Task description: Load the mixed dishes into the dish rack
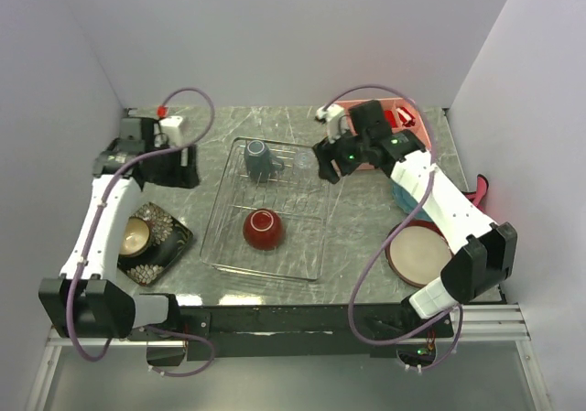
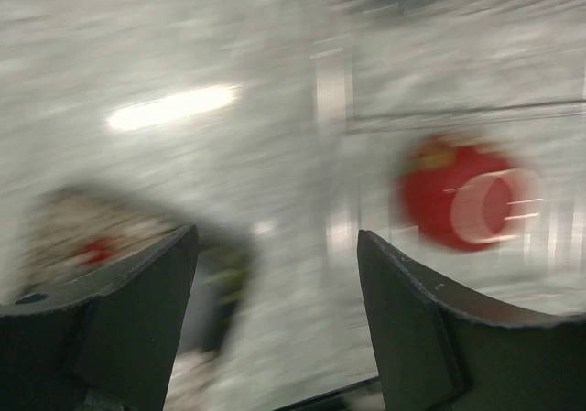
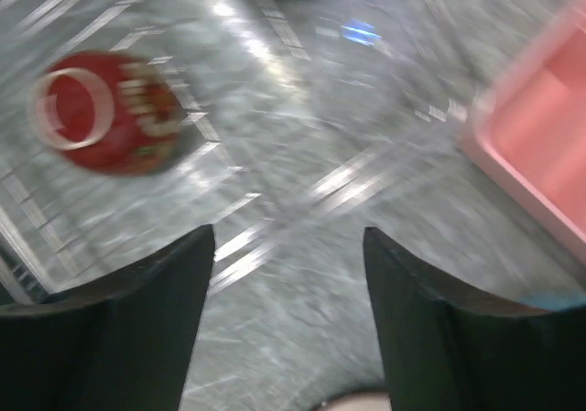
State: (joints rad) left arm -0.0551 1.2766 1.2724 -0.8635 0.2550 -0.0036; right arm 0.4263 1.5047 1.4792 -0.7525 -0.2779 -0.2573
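At table centre: rack point(image 1: 220, 239) is holding the mug point(image 1: 259, 159) and an upside-down red bowl point(image 1: 264, 229).
Both grippers are hanging spread, pinching nothing: left gripper point(image 2: 275, 246) beyond the rack's far-left corner, right gripper point(image 3: 288, 239) at its far-right corner. Cream plate point(image 1: 419, 254) is lying right of the rack, square plate point(image 1: 176, 244) left.

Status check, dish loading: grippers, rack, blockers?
Open, empty: left gripper, right gripper. In dish rack: grey-blue mug, red bowl. On table: cream plate, floral plate. Right gripper hangs by rack's far right corner.
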